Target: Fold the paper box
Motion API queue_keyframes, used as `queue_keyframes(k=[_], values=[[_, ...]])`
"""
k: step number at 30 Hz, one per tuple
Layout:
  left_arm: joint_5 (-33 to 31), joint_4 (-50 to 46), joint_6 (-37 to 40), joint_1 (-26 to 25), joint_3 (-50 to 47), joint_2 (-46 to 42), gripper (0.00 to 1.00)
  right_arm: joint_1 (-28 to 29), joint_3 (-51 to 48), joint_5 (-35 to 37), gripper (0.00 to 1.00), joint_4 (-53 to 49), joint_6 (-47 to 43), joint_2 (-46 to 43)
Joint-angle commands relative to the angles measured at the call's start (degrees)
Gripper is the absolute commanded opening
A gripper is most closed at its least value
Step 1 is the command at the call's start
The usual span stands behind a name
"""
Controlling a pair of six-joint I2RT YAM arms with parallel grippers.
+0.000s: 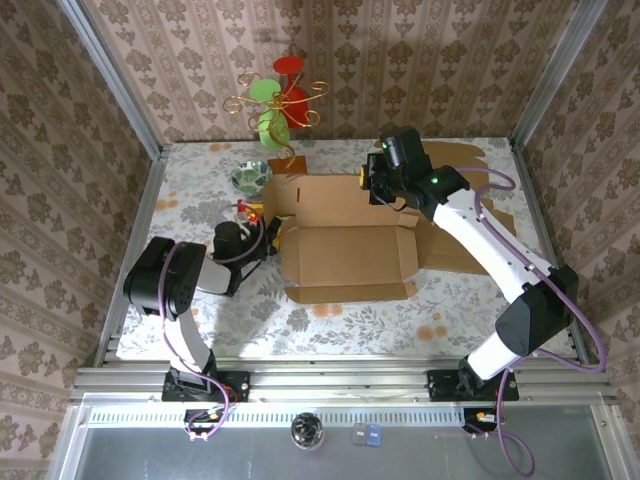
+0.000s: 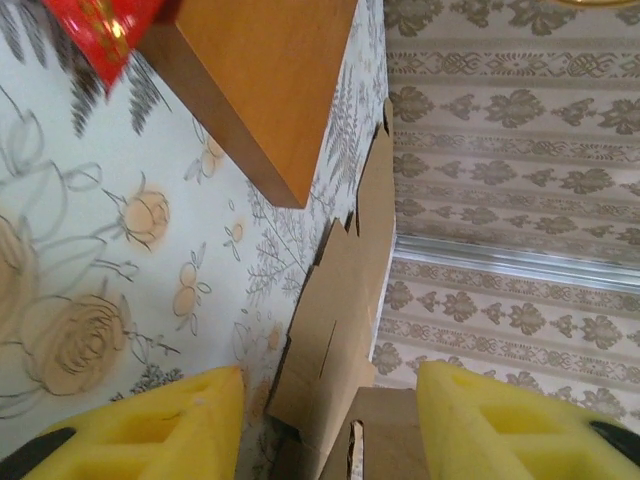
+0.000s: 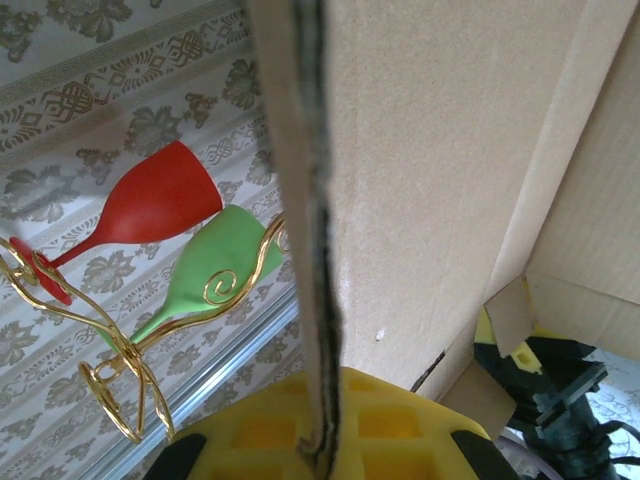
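The brown paper box (image 1: 345, 245) lies partly opened in the middle of the table, its back wall raised. My right gripper (image 1: 372, 187) is at that back wall's top edge. In the right wrist view its yellow pads (image 3: 400, 430) are shut on the cardboard edge (image 3: 310, 250). My left gripper (image 1: 268, 232) is at the box's left end. In the left wrist view it (image 2: 328, 378) stands open, yellow fingers (image 2: 150, 430) either side of an upright side flap (image 2: 340, 320) without touching it.
A gold stand with red and green glasses (image 1: 280, 100) rises at the back on a wooden base (image 2: 260, 90). A green patterned bowl (image 1: 250, 177) sits beside it. More flat cardboard (image 1: 470, 158) lies behind the right arm. Patterned walls enclose the table.
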Motion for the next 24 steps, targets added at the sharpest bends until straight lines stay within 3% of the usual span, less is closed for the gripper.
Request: queue_keyframes(k=[1,12,24], values=[[-2.0,5.44,-0.97,-1.23,-1.86,0.02,0.48,-0.54,-1.6,-0.26,0.0,4.77,2.22,-1.58],[-3.8,2.69,4.35,-4.38,-2.77,-2.73,0.5,-0.83,-4.09,-0.73,0.0,8.29,3.97,-1.37],[-4.67,-13.67,12.5,-5.47,-1.7,-8.86,0.57,0.86,-7.6,-1.27,0.0,11.05,3.74,-2.02]])
